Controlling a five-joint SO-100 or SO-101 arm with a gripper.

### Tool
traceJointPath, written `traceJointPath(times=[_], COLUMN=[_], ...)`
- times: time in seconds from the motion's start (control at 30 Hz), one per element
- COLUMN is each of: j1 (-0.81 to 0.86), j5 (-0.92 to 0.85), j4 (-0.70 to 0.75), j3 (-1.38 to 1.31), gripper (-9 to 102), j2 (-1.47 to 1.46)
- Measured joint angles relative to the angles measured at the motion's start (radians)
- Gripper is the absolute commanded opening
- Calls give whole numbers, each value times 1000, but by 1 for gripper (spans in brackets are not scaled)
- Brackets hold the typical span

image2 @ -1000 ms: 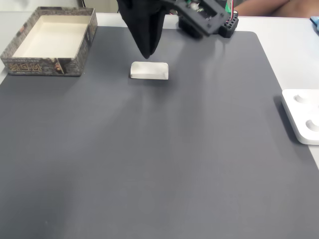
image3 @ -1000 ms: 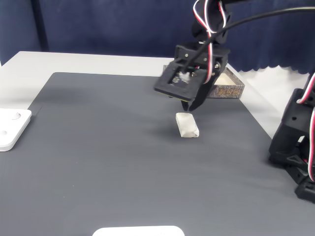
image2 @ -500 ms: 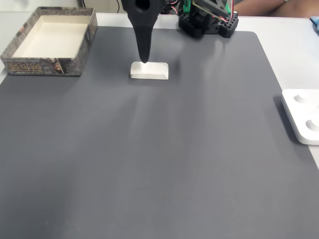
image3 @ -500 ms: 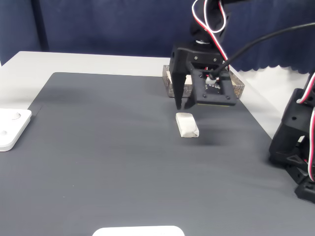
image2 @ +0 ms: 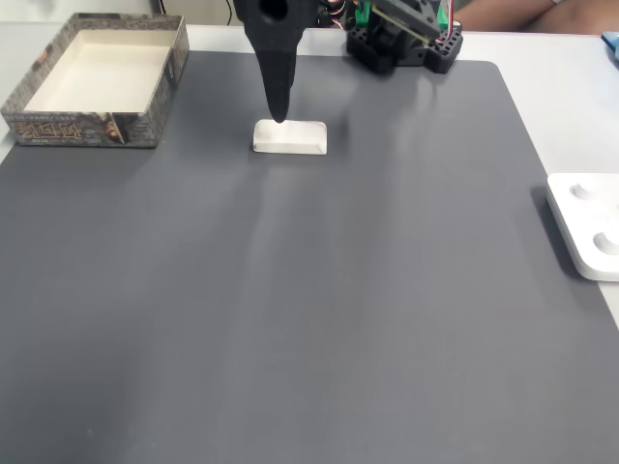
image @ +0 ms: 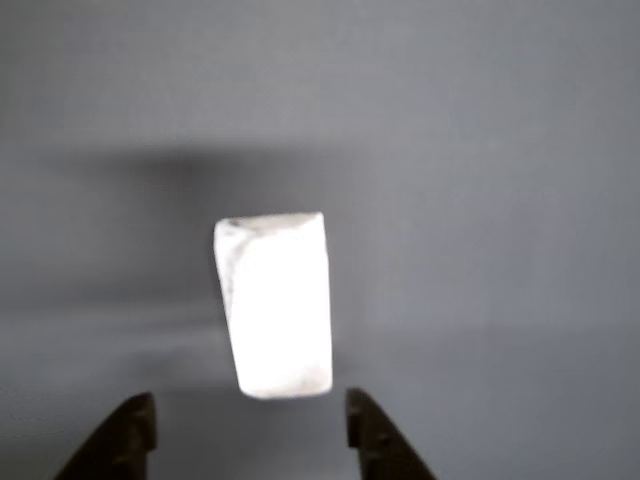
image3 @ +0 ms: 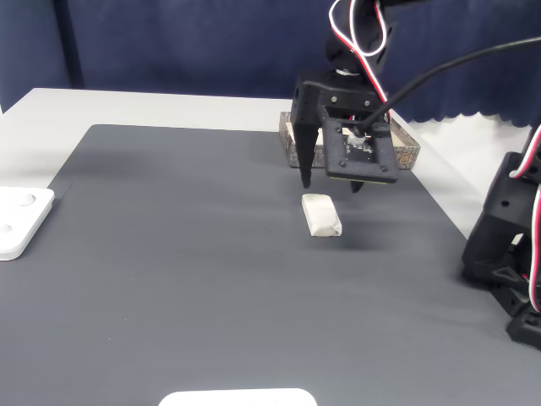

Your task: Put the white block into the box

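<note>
Seen in the other view, our gripper (image: 250,430) hangs over the dark mat (image: 500,150) with its two black fingertips (image: 130,432) spread apart and empty, and the white block (image: 276,303) lies just ahead of them, its near end sitting in line with the gap, its long axis running away from the fingers with a slight lean to the left at the far end. In a fixed view from the front, the gripper (image2: 279,114) points straight down at the far long edge of the white block (image2: 290,136), which lies flat with its long axis running left to right across the picture; the box (image2: 58,118) stands well off to the left of the fingers, open and holding nothing we can make out. In a fixed view from the side, the gripper (image3: 330,184) hovers above the white block (image3: 322,215), not touching it, with the box (image3: 407,155) behind the fingers. We judge the block light, stiff and smooth-sided, unlikely to crush but apt to slip or swivel if pinched near an end; the better hold looks to be across its two long flanks at mid-length, which the spread of the fingers appears wide enough to straddle.
</note>
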Motion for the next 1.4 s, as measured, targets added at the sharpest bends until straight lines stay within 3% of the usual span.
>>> traceJointPath(times=[0.33,1.4], j1=[-54,-29], j5=[-25,-55], j4=[-12,-80], j3=[-67,-31], gripper=[31,31], j2=[-123,-135])
